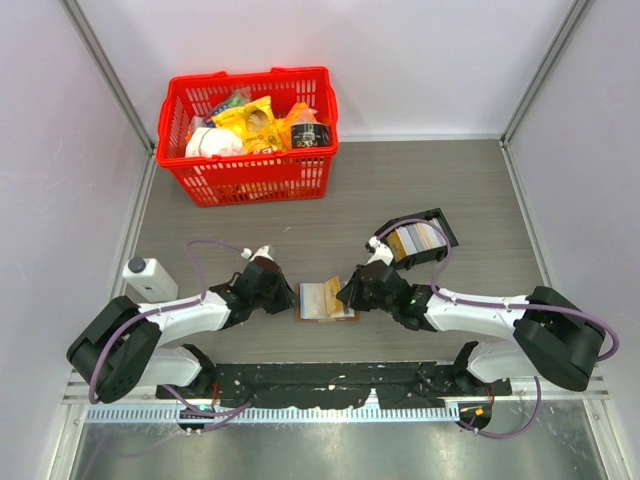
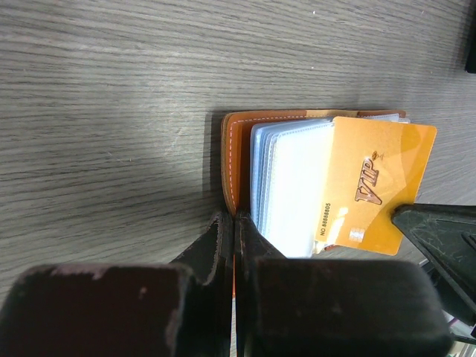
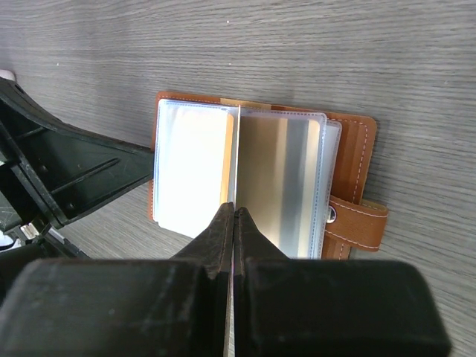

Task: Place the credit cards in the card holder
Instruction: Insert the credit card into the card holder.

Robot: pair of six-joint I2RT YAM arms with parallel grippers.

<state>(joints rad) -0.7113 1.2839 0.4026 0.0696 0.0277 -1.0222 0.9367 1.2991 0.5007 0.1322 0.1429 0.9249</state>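
Card holder (image 1: 326, 300) lay open on the table (image 1: 400, 190) between both arms, near the front edge; left gripper (image 2: 234, 223) was pinched closed on its left cover edge, and right gripper (image 3: 234, 212) was clamped on a gold VIP card (image 2: 375, 186) held edge-up over the clear sleeves (image 3: 279, 178). More cards sat in the black tray (image 1: 422, 240), right-rear of the holder. For a clean insert, I'd judge the card's edge needed lining up with a sleeve mouth, sliding in flat while the left kept the cover pinned.

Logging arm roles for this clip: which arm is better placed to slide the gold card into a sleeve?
Right: its pincer is shut on the gold VIP card over the open card holder; the left pincer pins the holder's edge.
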